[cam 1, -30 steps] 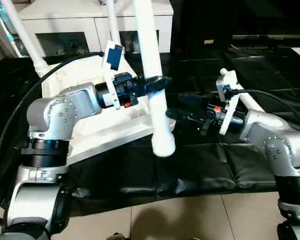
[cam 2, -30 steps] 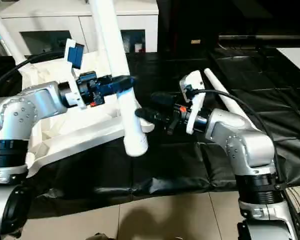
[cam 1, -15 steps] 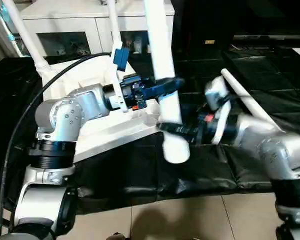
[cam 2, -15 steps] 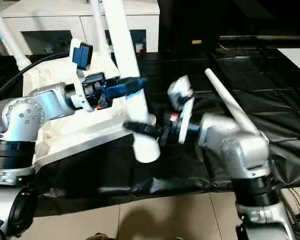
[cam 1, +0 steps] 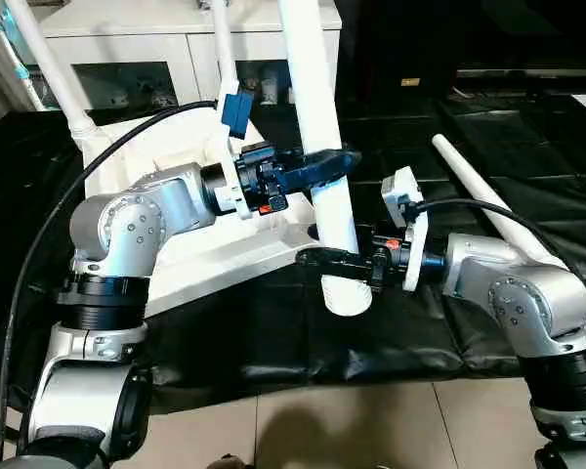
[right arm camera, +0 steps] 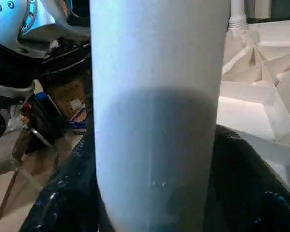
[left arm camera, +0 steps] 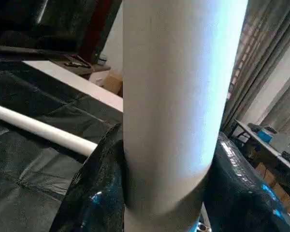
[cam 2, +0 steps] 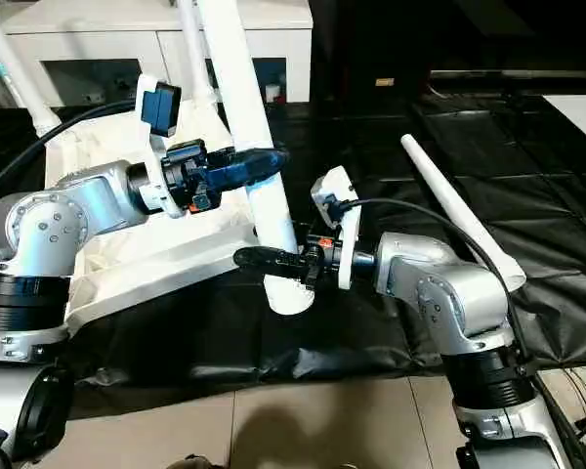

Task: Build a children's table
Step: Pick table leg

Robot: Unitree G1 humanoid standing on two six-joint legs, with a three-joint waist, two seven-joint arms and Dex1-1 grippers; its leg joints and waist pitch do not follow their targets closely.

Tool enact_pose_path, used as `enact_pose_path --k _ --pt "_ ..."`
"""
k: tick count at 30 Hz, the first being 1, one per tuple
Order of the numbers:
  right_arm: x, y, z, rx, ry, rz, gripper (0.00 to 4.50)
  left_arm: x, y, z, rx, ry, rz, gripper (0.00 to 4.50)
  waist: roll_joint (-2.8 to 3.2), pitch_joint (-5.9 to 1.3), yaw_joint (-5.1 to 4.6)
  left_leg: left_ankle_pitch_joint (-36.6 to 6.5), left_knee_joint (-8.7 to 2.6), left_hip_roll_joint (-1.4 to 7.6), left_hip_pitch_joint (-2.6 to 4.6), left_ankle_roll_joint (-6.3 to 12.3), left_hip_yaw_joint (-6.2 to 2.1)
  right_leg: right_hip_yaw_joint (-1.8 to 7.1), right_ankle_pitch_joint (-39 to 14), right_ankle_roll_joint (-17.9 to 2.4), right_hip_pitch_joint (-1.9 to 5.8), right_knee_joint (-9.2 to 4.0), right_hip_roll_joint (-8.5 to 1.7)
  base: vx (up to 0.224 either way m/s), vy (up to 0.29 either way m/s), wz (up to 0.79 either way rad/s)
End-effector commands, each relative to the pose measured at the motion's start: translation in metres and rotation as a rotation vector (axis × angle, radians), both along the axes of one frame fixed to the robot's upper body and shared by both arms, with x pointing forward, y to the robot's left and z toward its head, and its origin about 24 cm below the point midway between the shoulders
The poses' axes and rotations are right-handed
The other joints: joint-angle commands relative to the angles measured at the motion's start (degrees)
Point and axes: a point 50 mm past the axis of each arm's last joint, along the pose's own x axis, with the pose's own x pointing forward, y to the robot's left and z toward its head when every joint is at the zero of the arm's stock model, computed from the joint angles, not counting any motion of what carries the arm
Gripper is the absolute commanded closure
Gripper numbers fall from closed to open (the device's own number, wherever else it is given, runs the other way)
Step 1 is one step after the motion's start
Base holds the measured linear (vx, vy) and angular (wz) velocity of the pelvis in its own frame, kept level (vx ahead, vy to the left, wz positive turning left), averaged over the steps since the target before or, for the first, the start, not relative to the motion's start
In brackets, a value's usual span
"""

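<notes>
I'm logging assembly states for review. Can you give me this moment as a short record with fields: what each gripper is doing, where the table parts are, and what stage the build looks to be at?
left gripper: fingers shut on the held leg, partway up it
right gripper: fingers on either side of the same leg near its wide lower end
held leg: near upright, at the near edge of the tabletop
tabletop: upside down on the black-covered table
fitted legs: two stand in far sockets
spare leg: lies on the black cover, by the right arm
stage: held leg not yet socketed
</notes>
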Motion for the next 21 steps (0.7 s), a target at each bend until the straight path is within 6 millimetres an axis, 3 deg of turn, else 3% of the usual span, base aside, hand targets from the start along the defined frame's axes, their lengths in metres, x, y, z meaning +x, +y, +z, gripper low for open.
enact_pose_path --k 1,8,9,10,13,16,21 --pt "0.002 0.0 0.001 -0.02 -0.022 -0.026 2.04 -0.004 0.0 0.007 -0.005 -0.043 -0.012 2.66 -1.03 -4.58 0.18 -5.1 -3.89 1.98 0.47 2.82 -0.53 2.33 -11.4 -11.4 3.8 -3.62 -2.81 0.0 0.0 0.0" --pt "0.021 0.002 0.001 -0.036 -0.089 -0.228 2.53 0.004 0.002 0.003 0.027 -0.053 0.087 2.66 -0.78 -4.62 -0.07 -5.4 -3.94 1.98 0.55 2.07 -0.54 2.33 -11.1 -11.3 3.6 -3.59 -2.78 0.0 0.0 0.0" --pt "0.021 0.002 0.001 -0.037 -0.089 -0.229 2.58 0.004 0.002 0.003 0.027 -0.053 0.088 2.31 -0.83 -4.64 -0.04 -5.3 -3.95 1.99 0.57 1.99 -0.54 2.32 -10.6 -11.4 3.68 -3.56 -2.78 0.0 0.0 0.0" --pt "0.024 0.001 0.001 -0.049 -0.105 -0.266 2.58 0.009 0.002 0.001 0.045 -0.056 0.152 2.31 -0.6 -4.63 0.01 -5.3 -3.95 1.98 0.56 2.0 -0.58 2.31 -10.5 -11.5 3.72 -3.54 -2.79 0.0 0.0 0.0" --pt "0.035 0.002 -0.001 -0.103 -0.169 -0.405 2.61 0.026 0.005 -0.004 0.059 -0.04 0.355 1.93 -0.78 -4.56 -0.01 -4.9 -3.97 1.92 0.61 0.99 -0.52 2.38 -10.4 -10.9 3.53 -3.79 -2.79 0.0 0.0 0.0" --pt "0.042 0.005 -0.002 -0.166 -0.234 -0.503 2.62 0.03 0.001 -0.009 0.044 -0.021 0.416 1.56 -0.79 -4.81 -0.1 -4.5 -3.96 1.74 0.39 0.51 -0.56 2.32 -9.8 -10.3 3.93 -3.52 -2.71 0.0 0.0 0.0" --pt "0.05 0.014 -0.008 -0.275 -0.298 -0.665 2.63 0.038 -0.013 -0.014 -0.022 0.041 0.591 1.13 -0.98 -4.95 -0.16 -2.8 -3.65 1.63 0.16 1.95 -0.5 2.32 -6.0 -11.6 4.06 -3.33 -2.67 0.0 0.0 0.0"
